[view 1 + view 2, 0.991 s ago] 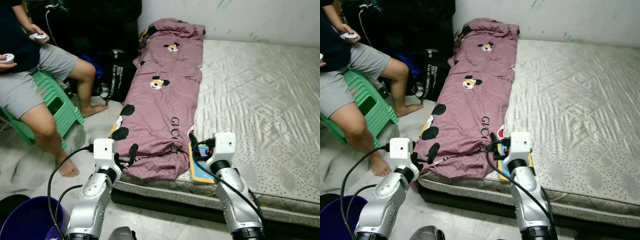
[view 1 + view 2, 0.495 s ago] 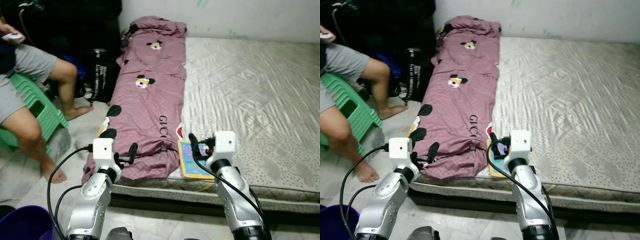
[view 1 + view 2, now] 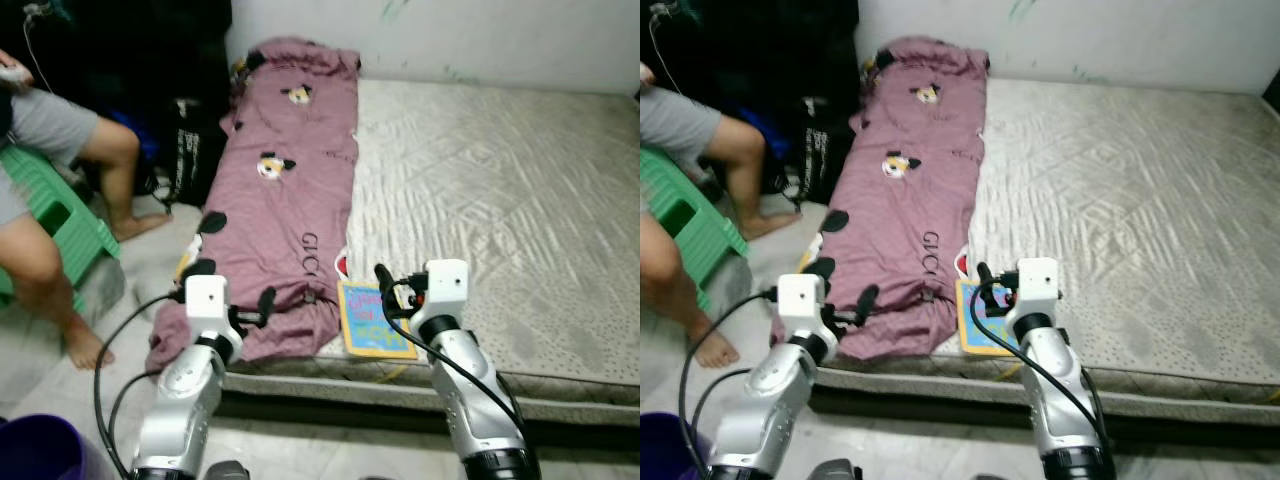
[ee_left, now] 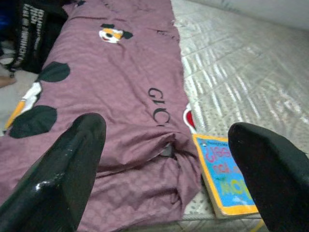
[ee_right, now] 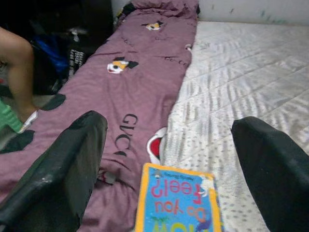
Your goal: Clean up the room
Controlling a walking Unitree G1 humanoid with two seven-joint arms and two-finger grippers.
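Observation:
A purple cartoon-print blanket (image 3: 285, 215) lies lengthwise along the left side of a bare grey mattress (image 3: 500, 190), its near end bunched at the mattress corner. A blue picture book with an orange border (image 3: 372, 320) lies flat on the mattress beside that bunched end. My left gripper (image 3: 250, 312) hovers open over the blanket's near end, the blanket spread between its fingers (image 4: 72, 169). Just right of the book, my right gripper (image 3: 395, 295) hangs open, and the book (image 5: 176, 200) lies below and between its fingers (image 5: 63, 164).
A person (image 3: 45, 170) sits on a green plastic stool (image 3: 65, 225) at the left, bare feet on the floor. A black bag (image 3: 185, 150) stands against the bed's left side. A purple bucket (image 3: 40, 450) is at my lower left. A wall runs behind the mattress.
The camera has moved: the bed now sits more central and the person has slid toward the left edge. The book shows more fully between my grippers. Both arms have moved a little.

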